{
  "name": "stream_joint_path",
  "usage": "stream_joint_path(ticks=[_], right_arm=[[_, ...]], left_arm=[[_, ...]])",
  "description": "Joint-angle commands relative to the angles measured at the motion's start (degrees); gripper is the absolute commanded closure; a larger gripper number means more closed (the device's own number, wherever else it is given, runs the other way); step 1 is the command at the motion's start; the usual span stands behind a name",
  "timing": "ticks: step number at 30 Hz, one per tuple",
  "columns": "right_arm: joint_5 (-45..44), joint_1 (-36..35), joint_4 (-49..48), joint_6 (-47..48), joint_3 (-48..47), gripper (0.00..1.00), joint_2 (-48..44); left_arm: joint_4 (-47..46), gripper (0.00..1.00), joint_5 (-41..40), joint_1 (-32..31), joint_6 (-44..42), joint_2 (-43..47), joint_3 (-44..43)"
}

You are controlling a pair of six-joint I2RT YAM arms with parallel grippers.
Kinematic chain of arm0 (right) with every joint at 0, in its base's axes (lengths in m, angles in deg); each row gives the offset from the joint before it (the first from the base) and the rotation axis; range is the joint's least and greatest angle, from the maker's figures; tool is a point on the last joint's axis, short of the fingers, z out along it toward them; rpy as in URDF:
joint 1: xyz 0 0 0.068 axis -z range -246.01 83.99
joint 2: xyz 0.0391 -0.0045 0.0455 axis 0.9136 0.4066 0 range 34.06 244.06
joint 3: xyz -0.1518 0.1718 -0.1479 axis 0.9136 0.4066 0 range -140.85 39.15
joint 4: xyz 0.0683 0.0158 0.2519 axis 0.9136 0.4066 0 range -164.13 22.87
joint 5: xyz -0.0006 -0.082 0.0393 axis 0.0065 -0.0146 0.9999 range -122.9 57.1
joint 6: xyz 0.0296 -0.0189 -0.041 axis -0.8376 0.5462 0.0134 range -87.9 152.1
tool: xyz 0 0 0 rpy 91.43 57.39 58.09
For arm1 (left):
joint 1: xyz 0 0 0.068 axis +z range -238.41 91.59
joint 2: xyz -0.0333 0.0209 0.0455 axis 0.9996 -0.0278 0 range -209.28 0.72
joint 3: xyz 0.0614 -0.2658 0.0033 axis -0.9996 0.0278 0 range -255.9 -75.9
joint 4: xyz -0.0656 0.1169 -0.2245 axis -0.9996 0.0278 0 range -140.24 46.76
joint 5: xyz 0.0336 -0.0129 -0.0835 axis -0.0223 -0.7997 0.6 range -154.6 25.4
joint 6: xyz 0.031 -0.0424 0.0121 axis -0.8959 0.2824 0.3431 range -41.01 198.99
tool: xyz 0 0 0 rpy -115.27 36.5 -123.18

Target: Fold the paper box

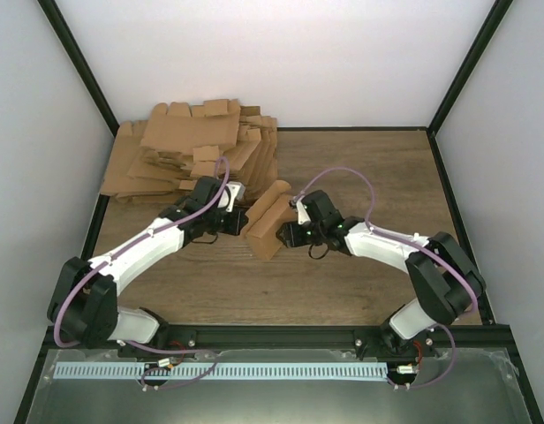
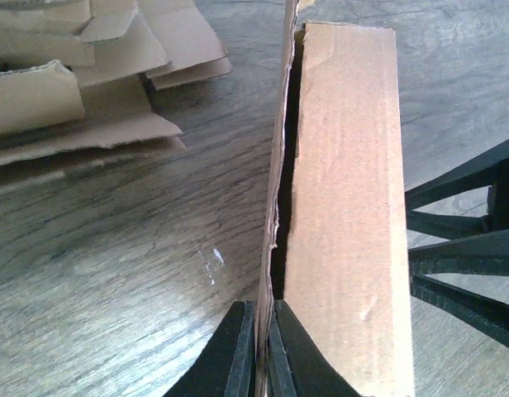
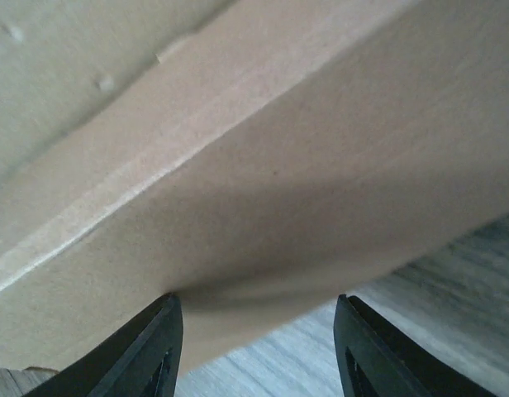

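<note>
Fingers [image 2: 230,360] of the left gripper [image 2: 259,364] are pinched tight on a thin upright flap of the paper box [image 2: 345,207], whose brown body runs straight away from their tips. Fingers [image 3: 147,347] of the right gripper [image 3: 259,351] stand apart on the box's far side, cardboard filling the space just above them; whether they press it, I cannot tell. A pile of flat cardboard [image 2: 73,74] lies beyond and left of the left fingers, on the wooden table [image 2: 139,273].
</note>
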Motion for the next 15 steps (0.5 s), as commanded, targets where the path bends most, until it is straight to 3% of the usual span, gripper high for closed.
stream_joint_path(ticks=[1,15], right_arm=[[-0.4,-0.4,0.5,-0.4,2.8,0.47,-3.1],[2.0,-0.5,-1.2,-1.5,11.7,0.47,-10.8]], left_arm=[[5.3,0.93,-6.7,-3.1,-3.5,0.2,-2.6],[6.2,0.9,-13.0,-13.9,-7.7,1.0,-5.6]])
